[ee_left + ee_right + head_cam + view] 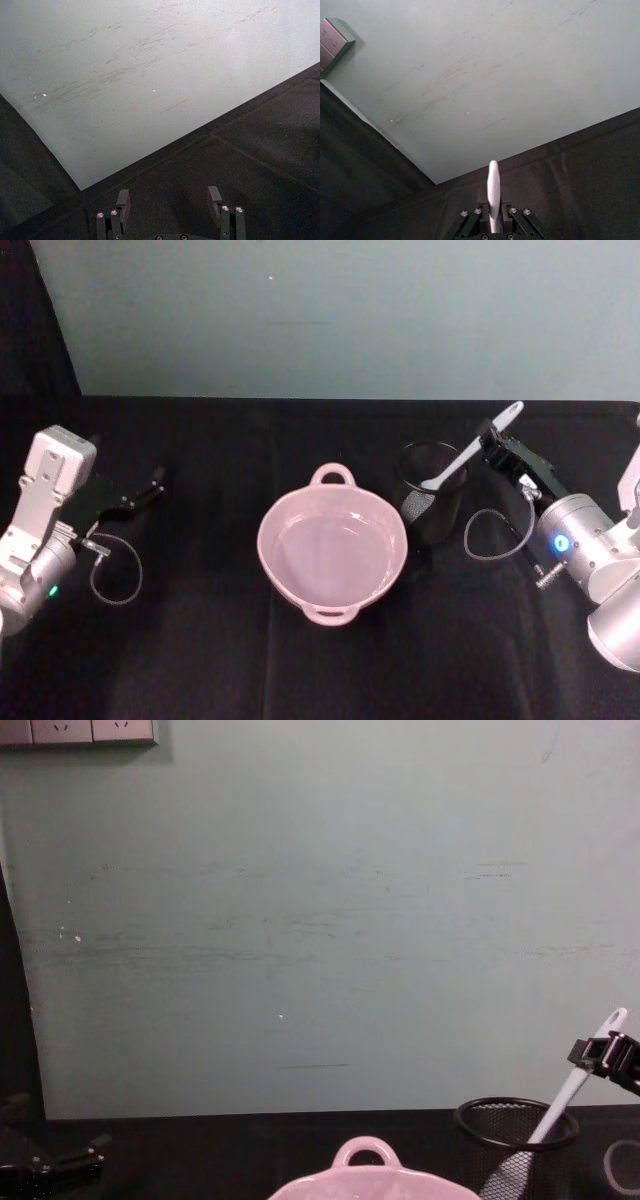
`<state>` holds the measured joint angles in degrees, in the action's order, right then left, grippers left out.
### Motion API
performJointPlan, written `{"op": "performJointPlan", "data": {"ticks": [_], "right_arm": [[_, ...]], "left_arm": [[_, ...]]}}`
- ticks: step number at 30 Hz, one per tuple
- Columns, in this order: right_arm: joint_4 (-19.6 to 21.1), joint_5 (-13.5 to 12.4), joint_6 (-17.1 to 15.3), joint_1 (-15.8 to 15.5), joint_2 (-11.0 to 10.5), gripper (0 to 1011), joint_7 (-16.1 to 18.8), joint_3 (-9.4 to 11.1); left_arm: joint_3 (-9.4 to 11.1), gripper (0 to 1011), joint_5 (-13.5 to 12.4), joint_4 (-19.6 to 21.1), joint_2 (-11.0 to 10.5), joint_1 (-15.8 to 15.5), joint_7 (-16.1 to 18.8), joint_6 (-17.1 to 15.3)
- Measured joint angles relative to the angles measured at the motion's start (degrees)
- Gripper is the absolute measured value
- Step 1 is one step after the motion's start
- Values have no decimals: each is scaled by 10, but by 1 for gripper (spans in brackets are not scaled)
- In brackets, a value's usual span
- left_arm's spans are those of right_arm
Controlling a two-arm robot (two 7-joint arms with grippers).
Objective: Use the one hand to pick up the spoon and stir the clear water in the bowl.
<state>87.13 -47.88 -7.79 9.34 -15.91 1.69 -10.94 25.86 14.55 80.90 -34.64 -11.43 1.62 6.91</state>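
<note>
My left gripper [152, 483] sits low by the black counter [200, 660], jaws released. The pale pink glossy bowl [268, 540] of clear water [335, 555] lies between my grippers. My right gripper [492, 448] has its jaws clenched on the slim white plastic spoon [462, 458], whose head dips into the black wire-mesh cup [432, 515] beside them.

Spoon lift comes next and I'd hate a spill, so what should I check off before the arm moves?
1. Grip: the right hand is shut on the spoon handle, near its upper end: ok.
2. Spoon head free of the black mesh cup: not ok, it sits inside the cup.
3. Target: the bowl stands upright with water in it: ok.
4. Gap between cup and bowl: cannot tell, they stand very close.
5. The left hand is parked far to the left, open, away from the bowl: ok.
</note>
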Motion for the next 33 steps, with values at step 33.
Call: {"op": "performJointPlan", "data": {"ticks": [33], "right_arm": [[121, 141, -44, 19, -135, 111, 88, -32]], "left_arm": [[0, 1011, 0, 0, 0, 0, 0, 0]]}}
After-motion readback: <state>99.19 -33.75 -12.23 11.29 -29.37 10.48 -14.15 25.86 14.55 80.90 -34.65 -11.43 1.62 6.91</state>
